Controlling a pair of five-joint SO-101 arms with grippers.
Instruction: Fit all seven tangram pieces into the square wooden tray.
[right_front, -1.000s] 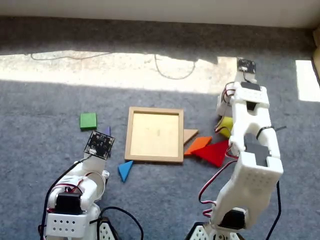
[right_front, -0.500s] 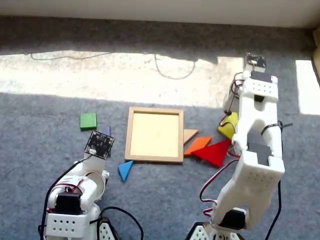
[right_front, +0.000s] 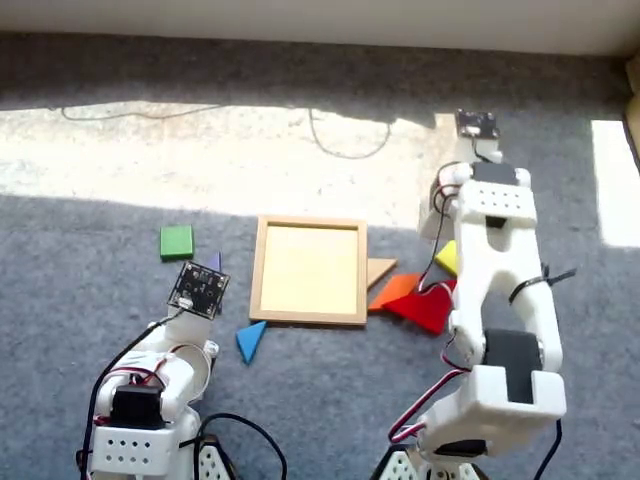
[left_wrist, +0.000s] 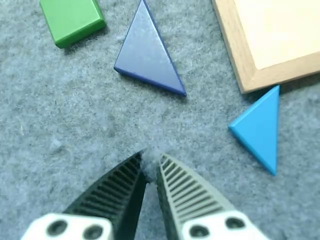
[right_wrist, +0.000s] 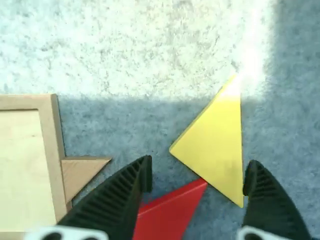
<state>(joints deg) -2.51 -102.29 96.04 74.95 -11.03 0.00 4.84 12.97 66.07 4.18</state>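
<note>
The square wooden tray lies empty mid-carpet. To its left are a green square, a dark blue triangle and a light blue triangle. To its right a tan piece, an orange piece, a red triangle and a yellow triangle cluster together. My right gripper is open, its fingers either side of the yellow triangle, above it. My left gripper is shut and empty, just short of the dark blue triangle.
The right arm stretches over the right-hand pieces and hides part of them. The left arm sits folded at the near left. A cable lies on the sunlit carpet behind the tray.
The right arm swung out to the right and then back left, ending over the yellow triangle. The pieces and the left arm stayed put.
</note>
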